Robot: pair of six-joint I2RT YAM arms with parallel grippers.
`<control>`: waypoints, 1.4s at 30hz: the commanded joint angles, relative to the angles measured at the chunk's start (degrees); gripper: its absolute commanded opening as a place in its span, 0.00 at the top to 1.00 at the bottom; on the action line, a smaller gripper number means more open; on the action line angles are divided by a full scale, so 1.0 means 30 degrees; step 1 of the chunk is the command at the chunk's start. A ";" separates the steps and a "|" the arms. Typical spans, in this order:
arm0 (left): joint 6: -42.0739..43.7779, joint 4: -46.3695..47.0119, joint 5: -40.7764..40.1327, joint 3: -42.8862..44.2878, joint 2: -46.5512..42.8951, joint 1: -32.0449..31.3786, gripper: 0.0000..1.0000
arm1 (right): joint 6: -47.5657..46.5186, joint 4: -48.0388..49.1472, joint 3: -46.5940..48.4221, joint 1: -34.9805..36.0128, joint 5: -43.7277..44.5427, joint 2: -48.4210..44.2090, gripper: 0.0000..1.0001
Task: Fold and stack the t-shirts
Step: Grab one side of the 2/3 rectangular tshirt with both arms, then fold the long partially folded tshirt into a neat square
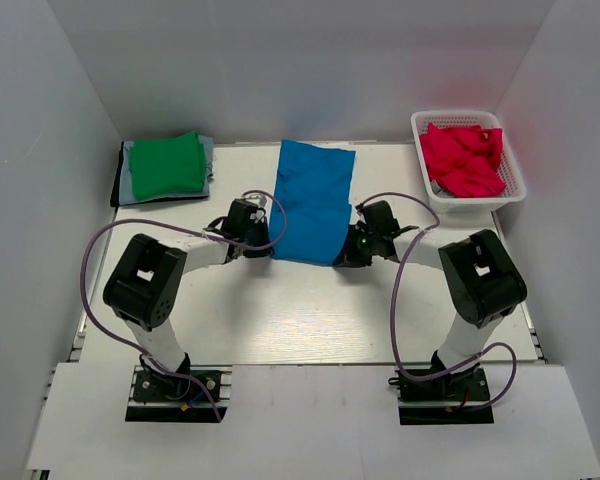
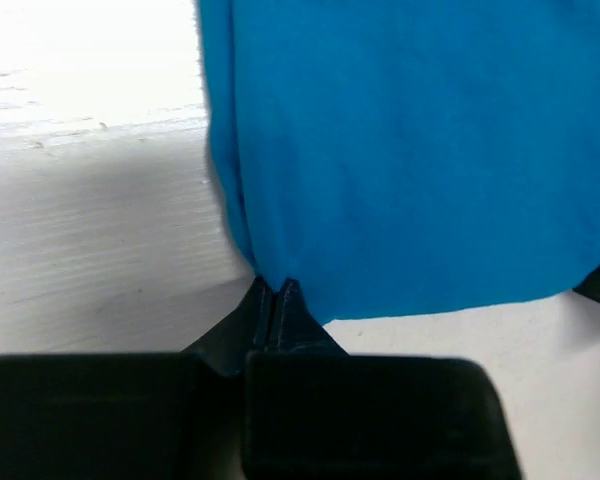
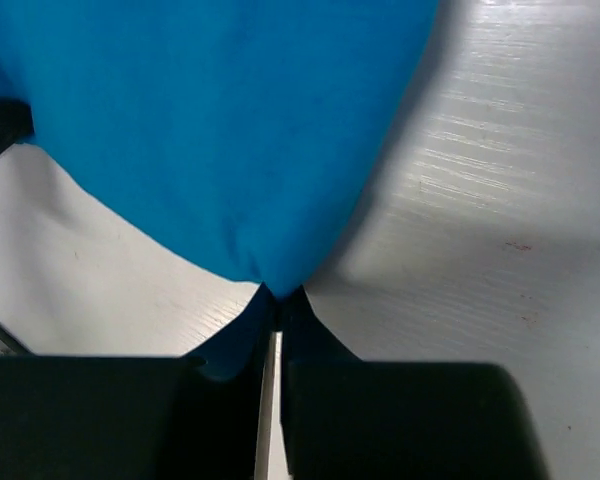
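A bright blue t-shirt lies folded into a long strip in the middle of the table. My left gripper is shut on its near left corner, and the left wrist view shows the pinched cloth at the left gripper's tips. My right gripper is shut on the near right corner, where the blue cloth bunches into the right gripper's tips. A folded green t-shirt tops a stack of grey and dark ones at the back left. Crimson-pink t-shirts fill a basket.
The white mesh basket stands at the back right corner. White walls close in the table on three sides. Both arm bases sit at the near edge, with purple cables looping beside each arm.
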 commanded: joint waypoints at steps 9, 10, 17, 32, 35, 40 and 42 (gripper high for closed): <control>-0.1851 -0.0979 0.3870 -0.3880 -0.6463 -0.0547 1.00 | -0.1962 -0.5405 -0.0559 0.0139 0.0467 -0.7004 1.00; -0.1851 -0.1387 0.4338 -0.4346 -0.7804 -0.0721 1.00 | -0.2690 -0.5845 -0.0588 0.0196 0.0058 -0.7425 1.00; -0.2874 -0.4722 0.7478 -0.5113 -1.3553 -0.1453 1.00 | -0.5095 -1.1442 0.0085 0.0284 -0.1586 -1.1586 1.00; -0.4837 -0.6956 0.5433 -0.4852 -1.7572 -0.1455 1.00 | -0.5714 -1.0220 0.1521 0.0138 -0.5569 -1.2678 1.00; -0.5510 -0.7133 0.3438 -0.4470 -1.7574 -0.1455 1.00 | -0.5598 -0.9048 0.1872 0.0109 -0.5951 -1.2061 1.00; -0.6275 -0.7688 0.0977 -0.4087 -1.7222 -0.1279 1.00 | -0.4955 -0.7258 0.2313 -0.0037 -0.7212 -1.0187 1.00; -0.6539 -0.7866 0.0014 -0.3884 -1.6988 -0.1104 1.00 | -0.4692 -0.6496 0.2312 -0.0154 -0.7679 -0.9573 1.00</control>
